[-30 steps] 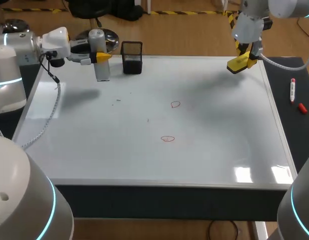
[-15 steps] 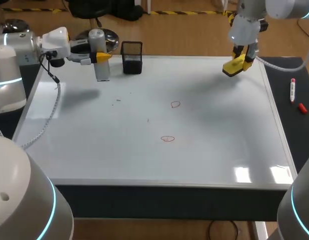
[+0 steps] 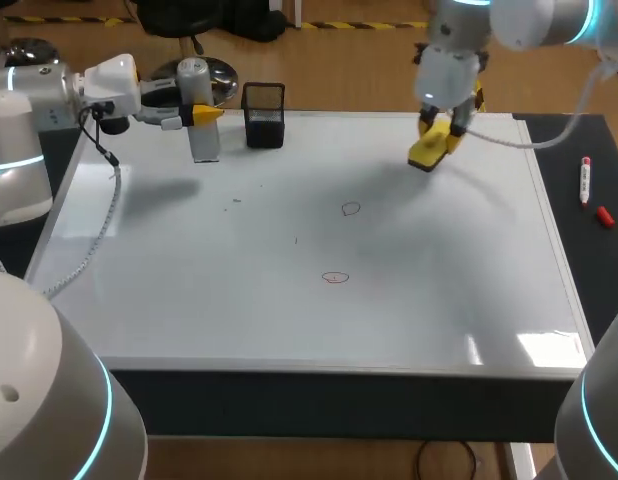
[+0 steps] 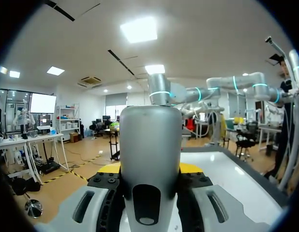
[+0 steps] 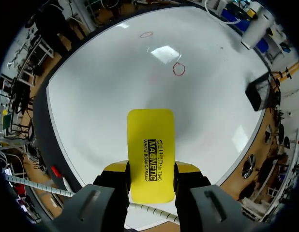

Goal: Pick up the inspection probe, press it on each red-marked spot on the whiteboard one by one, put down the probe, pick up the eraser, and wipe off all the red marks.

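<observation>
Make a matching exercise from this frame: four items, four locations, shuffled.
Items:
1. eraser
2. probe
3. black cup
4. marker

Locations:
A. held in the left claw
B. lying on the dark mat, off the whiteboard to its right
C. held in the right claw, over the whiteboard
D. standing at the whiteboard's far edge

Pairs: 1-C, 2-A, 3-D, 4-B
</observation>
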`<action>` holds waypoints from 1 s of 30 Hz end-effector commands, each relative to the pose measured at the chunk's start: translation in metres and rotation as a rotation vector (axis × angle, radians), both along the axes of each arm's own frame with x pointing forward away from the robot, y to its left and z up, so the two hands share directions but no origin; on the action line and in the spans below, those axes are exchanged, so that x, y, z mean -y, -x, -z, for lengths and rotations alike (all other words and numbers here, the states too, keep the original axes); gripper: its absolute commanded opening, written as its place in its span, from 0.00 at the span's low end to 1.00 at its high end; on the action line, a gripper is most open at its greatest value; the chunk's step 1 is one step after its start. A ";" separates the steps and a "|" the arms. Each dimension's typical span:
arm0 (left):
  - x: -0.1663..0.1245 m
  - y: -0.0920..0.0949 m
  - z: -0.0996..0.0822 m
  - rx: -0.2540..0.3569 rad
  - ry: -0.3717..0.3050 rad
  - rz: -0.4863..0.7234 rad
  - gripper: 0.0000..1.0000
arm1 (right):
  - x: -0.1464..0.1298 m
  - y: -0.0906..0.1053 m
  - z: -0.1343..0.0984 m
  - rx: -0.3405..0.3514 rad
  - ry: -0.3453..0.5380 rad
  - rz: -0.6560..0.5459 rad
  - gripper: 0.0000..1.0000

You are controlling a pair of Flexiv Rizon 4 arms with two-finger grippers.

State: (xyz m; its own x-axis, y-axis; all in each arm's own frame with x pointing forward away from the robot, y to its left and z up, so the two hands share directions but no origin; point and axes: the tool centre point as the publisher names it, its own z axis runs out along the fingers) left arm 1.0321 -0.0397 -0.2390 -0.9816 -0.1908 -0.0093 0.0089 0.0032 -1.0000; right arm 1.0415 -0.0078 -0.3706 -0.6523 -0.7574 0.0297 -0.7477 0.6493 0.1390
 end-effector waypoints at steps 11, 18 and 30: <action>0.001 0.001 -0.001 0.002 -0.001 -0.005 0.00 | -0.096 0.056 -0.006 0.074 0.008 -0.216 0.00; 0.001 0.001 -0.001 0.002 -0.001 -0.005 0.00 | -0.124 0.081 -0.005 0.093 0.026 -0.274 0.00; 0.001 0.001 -0.001 0.002 -0.001 -0.005 0.00 | -0.155 0.098 0.013 0.080 -0.040 -0.381 0.00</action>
